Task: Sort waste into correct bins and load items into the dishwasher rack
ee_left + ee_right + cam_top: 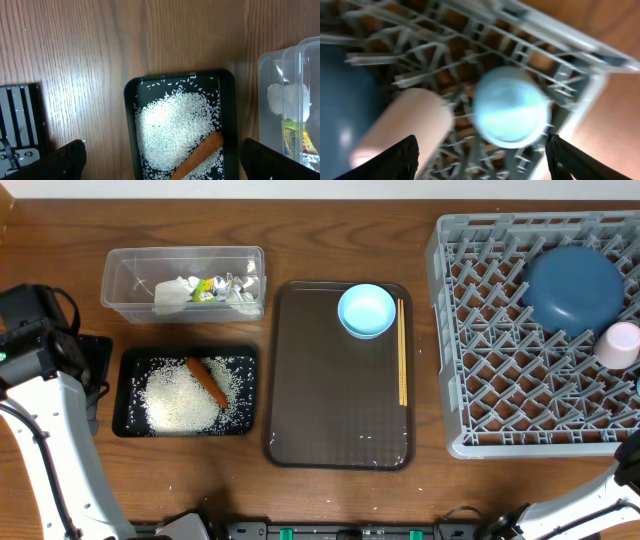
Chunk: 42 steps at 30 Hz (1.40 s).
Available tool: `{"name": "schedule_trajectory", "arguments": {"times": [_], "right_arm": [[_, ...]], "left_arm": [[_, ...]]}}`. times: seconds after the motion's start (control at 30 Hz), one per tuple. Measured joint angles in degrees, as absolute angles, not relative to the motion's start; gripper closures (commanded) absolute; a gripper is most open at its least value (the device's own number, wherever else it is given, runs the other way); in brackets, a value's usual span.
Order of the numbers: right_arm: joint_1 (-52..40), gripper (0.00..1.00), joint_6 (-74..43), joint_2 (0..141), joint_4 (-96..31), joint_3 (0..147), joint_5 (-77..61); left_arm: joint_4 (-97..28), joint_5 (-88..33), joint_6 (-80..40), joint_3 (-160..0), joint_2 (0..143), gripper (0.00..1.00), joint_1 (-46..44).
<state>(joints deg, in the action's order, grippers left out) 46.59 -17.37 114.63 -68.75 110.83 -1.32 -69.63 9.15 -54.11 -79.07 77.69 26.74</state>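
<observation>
The grey rack (pixel 500 380) at the right holds the dark blue plate (pixel 572 288) and the white cup (pixel 620 343). The light blue bowl (pixel 366 310) and the chopsticks (pixel 403 350) lie on the brown serving tray (pixel 330 420). The black tray (pixel 130 425) holds the rice (pixel 180 402) and the carrot (pixel 208 380). The clear tub (pixel 125 280) holds the napkin (pixel 172 295) and the wrappers (pixel 215 288). My left gripper (pixel 160 167) is open and empty over the rice (pixel 170 130) and the carrot (pixel 200 155). My right gripper (pixel 480 165) is open and empty above the rack (pixel 570 35), over the cup (pixel 400 125) and a pale blue round thing (pixel 512 107).
The left arm (pixel 40 350) stands at the table's left edge and the right arm (pixel 600 500) at the bottom right. A black slotted block (pixel 20 120) sits left of the black tray (pixel 129 115). The right wrist view is blurred. The plate (pixel 345 100) shows at its left.
</observation>
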Motion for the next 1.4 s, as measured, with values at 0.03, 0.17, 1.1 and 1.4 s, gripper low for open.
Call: {"name": "schedule_trajectory", "arguments": {"times": [0.03,0.17,1.1,1.4], "right_arm": [[46.28,0.22,-17.39,114.13,-67.9,110.83,-3.09],[42.81,0.22,-17.82,108.12,-62.59,110.69,-12.73],[-28.27,0.24,-10.15,121.93,-50.94,111.46,-0.25],[-33.87,0.39,-10.7,129.6,-52.84,111.24,1.3]], "left_arm": [[-69.63,9.15,-54.11,-79.07,77.69,0.01,26.74],[-69.63,9.13,-54.11,-79.07,77.69,0.01,26.74],[-69.6,9.15,-54.11,-79.07,77.69,0.01,26.74],[-69.63,9.15,-54.11,-79.07,77.69,0.01,26.74]]}}
